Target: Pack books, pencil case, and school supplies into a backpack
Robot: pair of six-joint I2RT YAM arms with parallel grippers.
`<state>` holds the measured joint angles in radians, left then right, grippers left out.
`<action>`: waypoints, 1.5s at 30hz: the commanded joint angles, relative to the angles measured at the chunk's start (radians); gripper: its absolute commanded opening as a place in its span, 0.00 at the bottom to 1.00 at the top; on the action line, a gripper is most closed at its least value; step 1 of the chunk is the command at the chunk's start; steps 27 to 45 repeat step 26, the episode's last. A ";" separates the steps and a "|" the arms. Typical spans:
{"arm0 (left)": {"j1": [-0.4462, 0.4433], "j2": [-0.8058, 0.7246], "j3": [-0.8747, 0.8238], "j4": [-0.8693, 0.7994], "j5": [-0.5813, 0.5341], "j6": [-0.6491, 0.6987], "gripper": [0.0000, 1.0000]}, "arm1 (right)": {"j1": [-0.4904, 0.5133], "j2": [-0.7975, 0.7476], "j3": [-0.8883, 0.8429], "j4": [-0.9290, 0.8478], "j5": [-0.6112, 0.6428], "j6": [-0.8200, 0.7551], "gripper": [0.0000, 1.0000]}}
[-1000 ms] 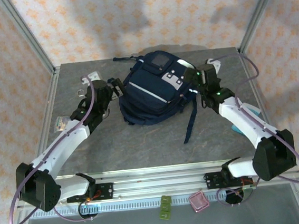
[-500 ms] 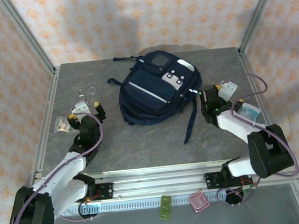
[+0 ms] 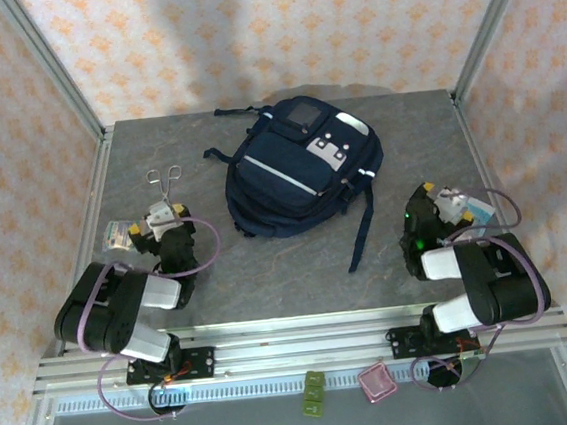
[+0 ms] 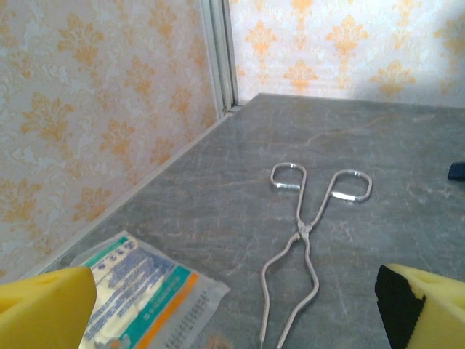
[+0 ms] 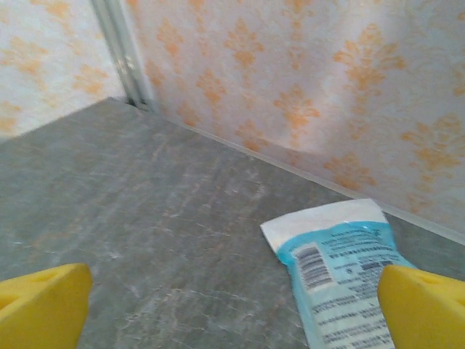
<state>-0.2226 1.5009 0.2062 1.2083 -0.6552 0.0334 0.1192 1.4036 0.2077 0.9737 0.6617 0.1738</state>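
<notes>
So the big navy-blue fabric backpack with white-grey stripes (image 3: pixel 300 176) is laid flat in the middle of the grey stone-look table (image 3: pixel 269 274), between the two arms and well apart from both claws. What's inside can't be checked from outside, and whether the zip is closed can't be made out either.

The left gripper (image 3: pixel 161 212) is tucked back near its base with the jaws spread wide and nothing held. Same for the right gripper (image 3: pixel 443 195): wide apart, nothing gripped.

Judging by that, the step in hand is probably just parking the arms. To do it well, the jaws should be kept wide and clear of the clutter: the metal scissor-handled tongs (image 4: pixel 305 233) and the white-and-teal printed packet (image 4: pixel 138 291) on the left, the light-blue plastic packet (image 5: pixel 341 269) on the right. The dark dangling strap (image 3: pixel 363 230) should be given room too, so the bag isn't dragged.
</notes>
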 commanded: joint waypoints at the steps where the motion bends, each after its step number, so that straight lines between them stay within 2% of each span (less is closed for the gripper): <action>1: 0.016 0.017 -0.021 0.237 0.026 0.030 1.00 | -0.013 0.005 -0.020 0.240 -0.194 -0.101 1.00; 3: 0.037 -0.009 -0.043 0.234 0.110 0.016 1.00 | -0.015 0.005 -0.026 0.254 -0.266 -0.124 1.00; 5: 0.061 0.001 -0.084 0.317 0.190 0.017 1.00 | -0.046 0.038 -0.055 0.329 -0.447 -0.162 1.00; 7: 0.112 0.007 -0.120 0.331 0.334 -0.027 1.00 | -0.054 0.158 -0.072 0.526 -0.455 -0.176 1.00; 8: 0.120 0.071 -0.129 0.450 0.348 -0.005 1.00 | -0.055 0.126 -0.035 0.409 -0.468 -0.174 1.00; 9: 0.118 0.104 -0.122 0.494 0.339 0.009 1.00 | -0.055 0.089 0.014 0.236 -0.475 -0.159 1.00; 11: 0.115 0.025 -0.047 0.217 0.298 -0.040 0.99 | -0.048 0.137 -0.024 0.392 -0.450 -0.181 1.00; 12: 0.124 0.018 -0.019 0.141 0.289 -0.055 1.00 | -0.044 0.117 -0.011 0.328 -0.430 -0.171 1.00; 13: 0.133 0.047 -0.031 0.221 0.299 -0.042 1.00 | -0.044 0.103 0.012 0.263 -0.437 -0.166 1.00; 14: 0.132 0.068 -0.043 0.285 0.298 -0.031 1.00 | -0.043 0.120 -0.004 0.323 -0.433 -0.175 1.00; 16: 0.131 0.039 -0.029 0.204 0.300 -0.049 1.00 | -0.043 0.106 0.008 0.275 -0.437 -0.168 1.00; 19: 0.131 0.063 -0.042 0.271 0.299 -0.032 1.00 | -0.041 0.115 0.012 0.280 -0.457 -0.181 1.00; 21: 0.132 0.045 -0.033 0.223 0.301 -0.044 1.00 | -0.050 0.120 0.021 0.267 -0.473 -0.177 1.00; 23: 0.132 0.058 -0.040 0.259 0.299 -0.034 1.00 | -0.050 0.117 0.014 0.280 -0.474 -0.178 1.00; 45: 0.132 0.049 -0.035 0.235 0.300 -0.042 1.00 | -0.050 0.112 0.009 0.284 -0.475 -0.179 1.00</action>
